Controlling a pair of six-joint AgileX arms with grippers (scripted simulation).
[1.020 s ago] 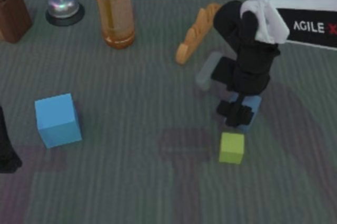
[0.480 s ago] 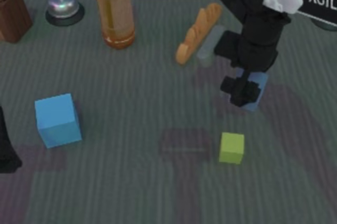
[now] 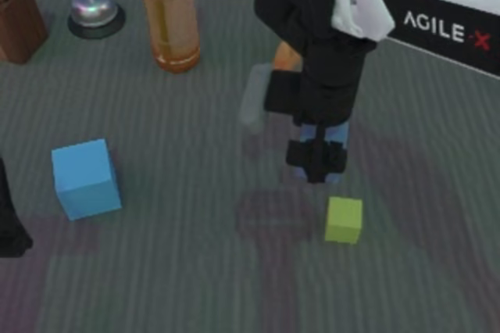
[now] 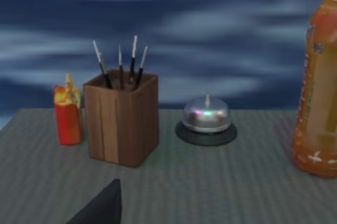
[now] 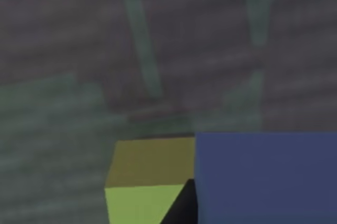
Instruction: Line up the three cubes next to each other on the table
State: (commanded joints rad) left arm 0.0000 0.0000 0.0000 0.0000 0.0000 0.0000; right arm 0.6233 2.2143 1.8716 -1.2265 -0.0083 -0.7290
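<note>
My right gripper (image 3: pixel 316 159) is shut on the slate-blue cube (image 3: pixel 323 132) and holds it just above the table (image 3: pixel 195 270), right of centre. The cube fills the corner of the right wrist view (image 5: pixel 263 176), with one dark finger (image 5: pixel 181 209) beside it. The lime-green cube (image 3: pixel 344 220) rests on the table just in front of the gripper and shows under the held cube (image 5: pixel 139 195). The sky-blue cube (image 3: pixel 86 178) sits far to the left. My left gripper (image 3: pixel 8 227) is parked at the left edge, beside the sky-blue cube.
Along the back stand an orange bottle (image 3: pixel 168 12), a silver bell (image 3: pixel 95 11) and a wooden pen holder (image 3: pixel 17 20). A bread loaf (image 3: pixel 286 56) is mostly hidden behind the right arm. A red fries box (image 4: pixel 67 113) stands beside the pen holder.
The right arm lifted the slate-blue cube away from the lime-green one, first toward the back, then carried it left. The other two cubes and the left arm have not moved.
</note>
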